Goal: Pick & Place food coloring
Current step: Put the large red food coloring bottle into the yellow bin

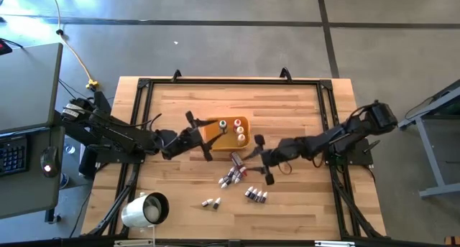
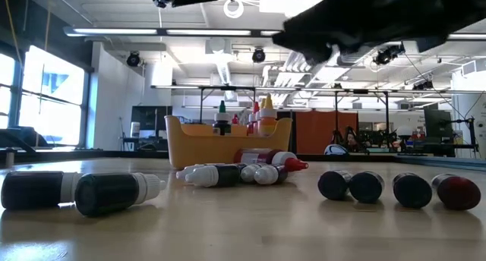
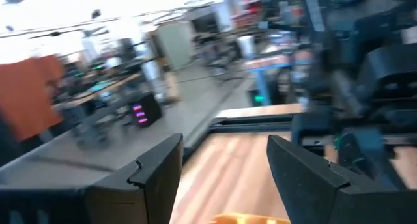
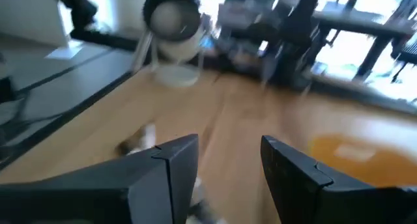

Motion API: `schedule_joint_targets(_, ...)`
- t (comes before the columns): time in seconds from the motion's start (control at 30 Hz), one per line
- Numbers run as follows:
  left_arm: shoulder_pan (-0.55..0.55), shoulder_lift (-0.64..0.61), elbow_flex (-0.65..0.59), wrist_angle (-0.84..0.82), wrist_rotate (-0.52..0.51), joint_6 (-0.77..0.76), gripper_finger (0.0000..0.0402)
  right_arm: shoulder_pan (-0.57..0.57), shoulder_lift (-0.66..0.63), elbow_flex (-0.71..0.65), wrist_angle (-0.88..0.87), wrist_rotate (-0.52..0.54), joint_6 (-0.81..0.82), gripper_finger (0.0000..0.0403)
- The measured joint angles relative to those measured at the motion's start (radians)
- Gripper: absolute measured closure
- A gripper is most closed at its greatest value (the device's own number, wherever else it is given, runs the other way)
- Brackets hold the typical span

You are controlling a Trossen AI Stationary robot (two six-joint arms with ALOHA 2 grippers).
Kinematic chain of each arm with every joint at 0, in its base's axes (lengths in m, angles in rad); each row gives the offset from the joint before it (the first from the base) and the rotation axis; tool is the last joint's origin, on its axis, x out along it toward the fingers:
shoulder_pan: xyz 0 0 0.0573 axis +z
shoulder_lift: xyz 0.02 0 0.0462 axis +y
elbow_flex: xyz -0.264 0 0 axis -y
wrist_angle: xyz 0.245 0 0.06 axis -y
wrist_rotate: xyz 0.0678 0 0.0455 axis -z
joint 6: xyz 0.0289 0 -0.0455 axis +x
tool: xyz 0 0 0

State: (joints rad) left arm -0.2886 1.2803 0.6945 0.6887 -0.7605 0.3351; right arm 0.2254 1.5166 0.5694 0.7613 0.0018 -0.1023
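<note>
Food coloring bottles (image 1: 231, 176) lie label-unreadable beside the orange tray (image 1: 215, 126); left tool (image 1: 200, 136) and right tool (image 1: 263, 159) spread, empty.

Your right wrist view smears the bottles (image 4: 137, 140) ahead of the right gripper (image 4: 228, 168) into pale streaks. In the low view, the orange tray (image 2: 228, 143) wall hides the lower halves of the bottles standing inside.

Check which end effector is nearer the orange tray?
Left. The left end effector is high above the orange tray, open. The right end effector is off beside it, open over loose bottles.
</note>
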Motion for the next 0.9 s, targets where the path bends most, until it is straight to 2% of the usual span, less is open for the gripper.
schedule_joint_targets(0.17, 0.0, 0.0, 0.0, -0.016, 0.175, 0.0, 0.0181, 0.07, 0.0, 0.0, -0.166, 0.055, 0.119, 0.0242)
schedule_joint_targets(0.4, 0.0, 0.004, 0.0, -0.104, 0.351, 0.006, 0.0181, 0.108, -0.004, 0.0, -0.326, 0.059, 0.174, 0.0242)
schedule_joint_targets(0.53, 0.0, 0.03, 0.0, -0.151, 0.544, 0.153, 0.0181, 0.101, -0.046, 0.0, -0.517, 0.067, 0.111, 0.0242)
schedule_joint_targets(0.6, -0.001, 0.051, 0.028, -0.175, 0.588, 0.177, 0.0181, 0.096, -0.09, -0.001, -0.626, 0.084, 0.099, 0.0242)
schedule_joint_targets(0.7, 0.001, 0.095, 0.126, -0.349, 0.575, 0.158, 0.0181, 0.089, -0.179, -0.002, -0.734, 0.129, 0.102, 0.0242)
schedule_joint_targets(0.8, 0.001, 0.179, 0.3, -0.64, 0.541, 0.154, 0.0181, 0.089, -0.291, -0.002, -0.771, 0.179, 0.102, 0.0242)
schedule_joint_targets(0.9, 0.001, 0.298, 0.493, -0.92, 0.56, 0.135, 0.0181, 0.09, -0.418, -0.002, -0.786, 0.198, 0.102, 0.0242)
